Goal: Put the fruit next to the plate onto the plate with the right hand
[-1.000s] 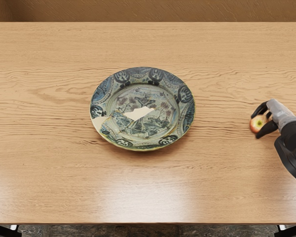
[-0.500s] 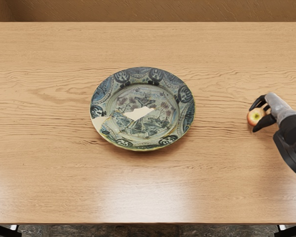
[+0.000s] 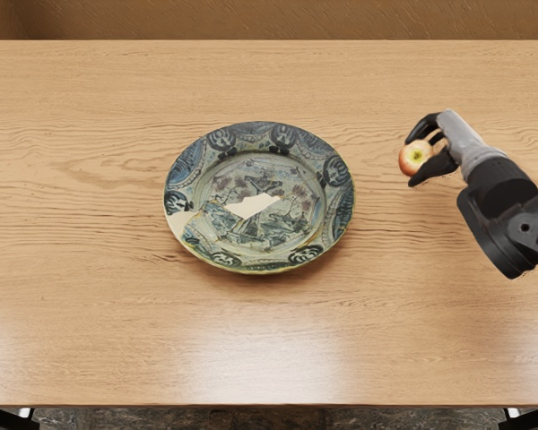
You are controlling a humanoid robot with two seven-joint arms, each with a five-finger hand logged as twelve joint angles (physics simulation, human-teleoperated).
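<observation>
A small red and yellow apple [image 3: 413,157] is held above the table, to the right of the plate, with a clear gap between them. My right hand [image 3: 425,150] is shut on it, its dark fingers curled over the top and underside of the fruit. The arm comes in from the right edge. The patterned blue and cream plate [image 3: 327,170] lies flat near the middle of the table with nothing on it. No left arm shows.
The wooden table [image 3: 90,296] fills the view; its far edge runs along the top and its near edge along the bottom. My right forearm [image 3: 507,219] hangs over the table's right side.
My right hand has lifted the apple and carried it up and to the left, toward the plate. The plate has not moved.
</observation>
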